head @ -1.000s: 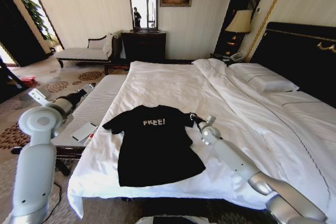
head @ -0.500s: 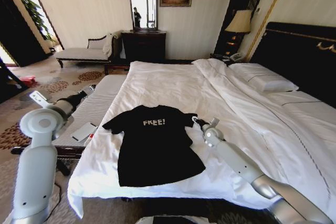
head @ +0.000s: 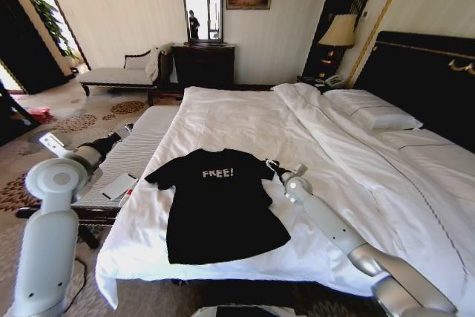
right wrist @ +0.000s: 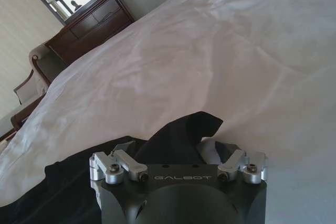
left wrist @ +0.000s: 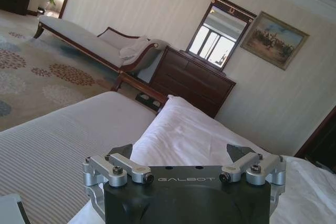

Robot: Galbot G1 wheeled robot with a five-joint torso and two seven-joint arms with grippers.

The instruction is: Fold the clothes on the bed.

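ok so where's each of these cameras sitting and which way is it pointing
Head view: on the robot's head, looking down the bed at the T-shirt; both arms show.
Left wrist view: behind the open left gripper, facing the chaise and dresser.
Right wrist view: behind the right gripper, shut on the T-shirt sleeve.
All three views share the dresser and mirror.

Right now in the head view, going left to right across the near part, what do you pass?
Left arm → striped bench → black FREE! T-shirt → right hand at the shirt's sleeve → white bed.
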